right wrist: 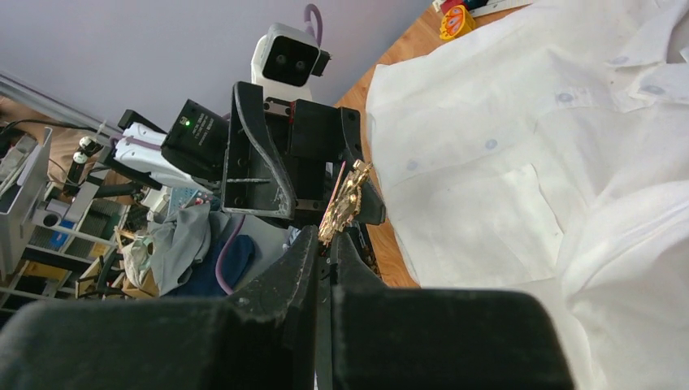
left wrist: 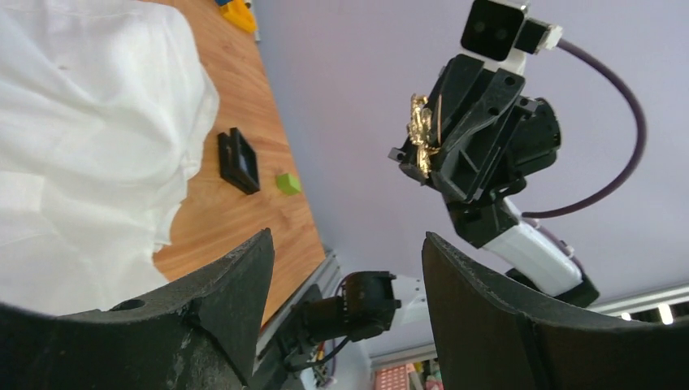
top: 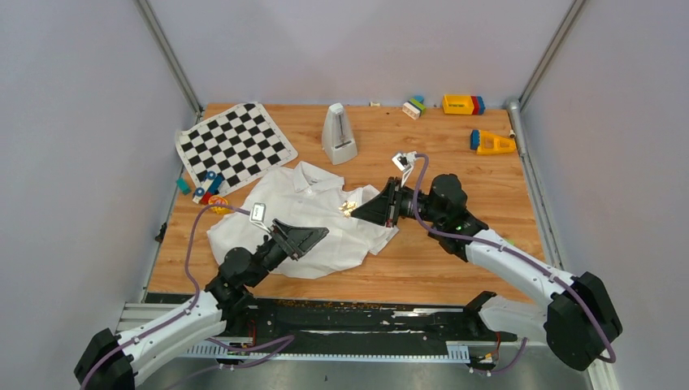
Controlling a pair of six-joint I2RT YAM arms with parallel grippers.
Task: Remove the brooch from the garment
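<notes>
The white garment (top: 309,219) lies crumpled on the wooden table, also seen in the left wrist view (left wrist: 81,138) and the right wrist view (right wrist: 528,162). My right gripper (top: 356,210) is shut on the small gold brooch (top: 348,209), which sticks out from its fingertips (right wrist: 345,199). From the left wrist the brooch (left wrist: 421,134) shows in the air, clear of the cloth. My left gripper (top: 315,236) hovers over the shirt's lower part, facing the right one. Its fingers (left wrist: 244,276) stand wide apart with nothing between them.
A chequered mat (top: 236,145) lies at the back left with blue pieces (top: 207,183) by it. A grey metronome-like object (top: 339,134) stands behind the shirt. Toy blocks (top: 463,104) sit at the back right. A small black box (left wrist: 238,160) and green cube (left wrist: 287,183) lie beside the shirt.
</notes>
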